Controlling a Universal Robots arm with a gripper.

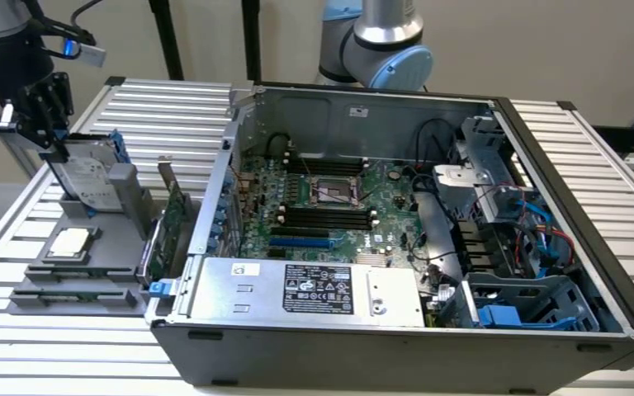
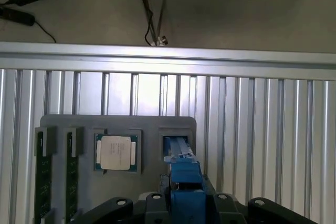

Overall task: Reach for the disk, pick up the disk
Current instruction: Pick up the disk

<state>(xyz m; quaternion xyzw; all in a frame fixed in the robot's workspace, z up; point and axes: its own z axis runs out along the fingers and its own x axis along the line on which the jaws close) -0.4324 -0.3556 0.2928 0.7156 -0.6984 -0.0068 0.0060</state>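
The disk [image 1: 83,180] stands on edge with its blue carrier frame [image 2: 184,174] uppermost. The pincer [image 1: 57,145] grips that edge from above, its fingers part-closed against either side. Directly below the pincer, the disk's lower end meets a slot in the grey holder [image 1: 119,239]; I cannot tell whether it has left the slot. On the same holder, beside the pincer, lies a square processor chip [image 2: 116,152], with two memory sticks [image 2: 42,179] beyond it. Well away from the pincer, towards the exterior view's right, an open computer case [image 1: 405,206] sits on the slatted aluminium table [image 1: 163,107].
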